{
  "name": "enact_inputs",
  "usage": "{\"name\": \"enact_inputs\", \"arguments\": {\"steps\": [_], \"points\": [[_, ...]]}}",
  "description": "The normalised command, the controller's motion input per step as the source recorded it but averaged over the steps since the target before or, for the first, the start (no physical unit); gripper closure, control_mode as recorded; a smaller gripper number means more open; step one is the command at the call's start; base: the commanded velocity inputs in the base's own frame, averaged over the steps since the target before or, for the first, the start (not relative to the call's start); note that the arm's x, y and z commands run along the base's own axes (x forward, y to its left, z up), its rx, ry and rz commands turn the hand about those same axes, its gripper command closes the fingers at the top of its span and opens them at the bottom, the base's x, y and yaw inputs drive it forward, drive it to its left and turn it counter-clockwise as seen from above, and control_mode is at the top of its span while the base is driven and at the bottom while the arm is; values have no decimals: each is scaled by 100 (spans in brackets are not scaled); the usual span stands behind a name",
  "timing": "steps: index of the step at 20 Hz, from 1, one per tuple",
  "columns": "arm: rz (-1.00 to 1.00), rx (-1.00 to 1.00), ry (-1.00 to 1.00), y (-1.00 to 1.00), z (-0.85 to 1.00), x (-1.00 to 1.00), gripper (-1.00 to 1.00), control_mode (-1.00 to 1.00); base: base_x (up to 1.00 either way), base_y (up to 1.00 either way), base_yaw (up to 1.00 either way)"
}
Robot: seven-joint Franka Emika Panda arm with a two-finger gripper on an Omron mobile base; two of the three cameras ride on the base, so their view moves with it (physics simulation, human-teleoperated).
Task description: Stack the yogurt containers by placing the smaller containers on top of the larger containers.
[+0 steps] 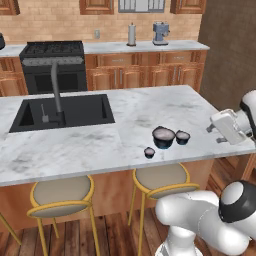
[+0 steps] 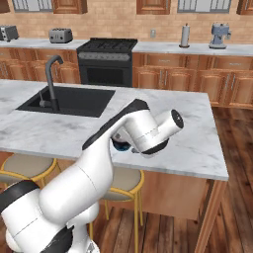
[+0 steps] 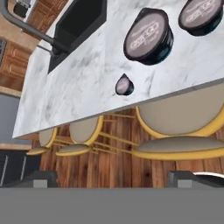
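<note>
Tub (image 1: 163, 137) on marble island (image 1: 90, 145) near front edge, nothing stacked on it. One cup (image 1: 182, 137) just beside tub, other cup (image 1: 149, 152) nearer edge, apart. Both stacks left to do. Gripper (image 3: 113, 177) open, empty, off counter. Sink (image 1: 62, 111) on island, stools (image 1: 60, 196) below, stove (image 1: 52, 65) behind.

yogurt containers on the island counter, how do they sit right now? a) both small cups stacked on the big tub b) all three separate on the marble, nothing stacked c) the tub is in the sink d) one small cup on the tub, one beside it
b: the big tub and both small cups each rest on the marble counter, none on top of another.
</note>
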Motion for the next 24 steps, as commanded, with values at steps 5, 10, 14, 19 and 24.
{"name": "enact_inputs", "arguments": {"steps": [5, 10, 14, 19, 24], "points": [[0, 4, 1, 0, -17, 29, -100, -100, 0, 0, 0], [0, 5, 3, -4, -11, 21, -100, -100, 0, 0, 0], [0, 6, 2, -18, -12, 5, -100, -100, 0, 0, 0], [0, 2, 3, -5, -15, 20, -100, -100, 0, 0, 0], [0, 0, 4, 0, -15, 34, -100, -100, 0, 0, 0]]}}
